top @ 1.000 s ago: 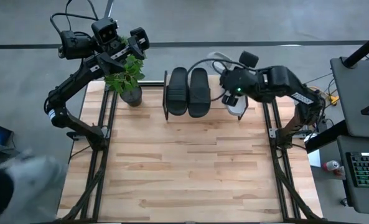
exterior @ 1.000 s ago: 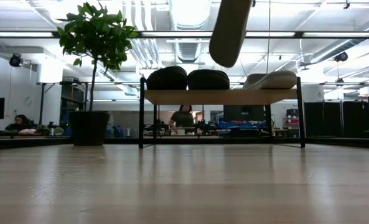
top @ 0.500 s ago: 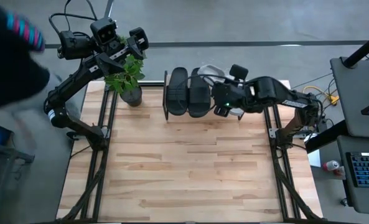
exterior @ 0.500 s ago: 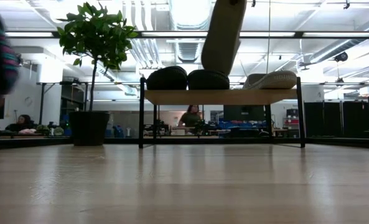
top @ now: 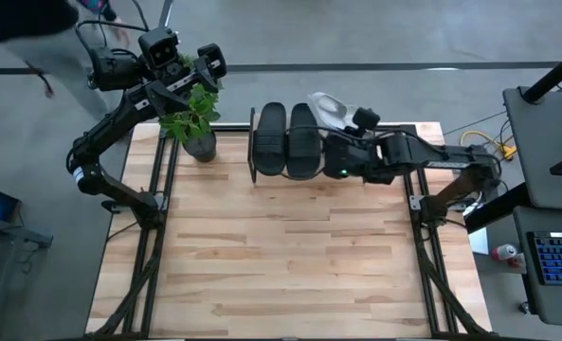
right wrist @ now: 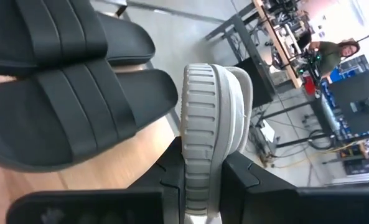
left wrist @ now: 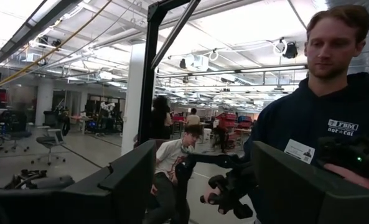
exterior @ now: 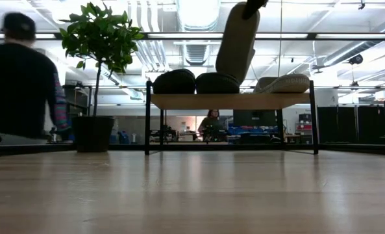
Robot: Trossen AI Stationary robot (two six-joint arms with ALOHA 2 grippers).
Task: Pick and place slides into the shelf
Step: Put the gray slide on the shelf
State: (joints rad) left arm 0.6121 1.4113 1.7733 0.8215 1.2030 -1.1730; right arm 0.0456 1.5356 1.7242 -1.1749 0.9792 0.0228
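The shelf (exterior: 231,101) stands at the table's far edge. A black pair of slides (top: 286,140) rests on its top plank. One pale slide (exterior: 284,83) lies at the plank's right end. My right gripper (right wrist: 201,168) is shut on a second pale slide (exterior: 237,40), which hangs above the plank beside the black pair (right wrist: 72,118). The same slide shows white in the high view (top: 326,109). My left gripper (left wrist: 203,186) is open and holds nothing. It is raised above the plant at the far left (top: 209,59). My right gripper pinches the pale slide's thick ribbed sole (right wrist: 200,146) between its two fingers (right wrist: 172,180), near one end. The fingers slant down toward the far edge. The slide hangs steeply below them. Its lower end (exterior: 233,70) is close over the right black slide; I cannot tell whether they touch.
A potted plant (top: 197,128) stands left of the shelf at the far left. People stand and walk beyond the table (left wrist: 321,118) (exterior: 23,91). Bare wooden tabletop (top: 281,256) stretches from the shelf to the near edge.
My right gripper has come down and toward the table's left with the pale slide, bringing it close beside the black pair. The hanging slide has sunk lower over the plank. A person has walked past on the left beyond the table.
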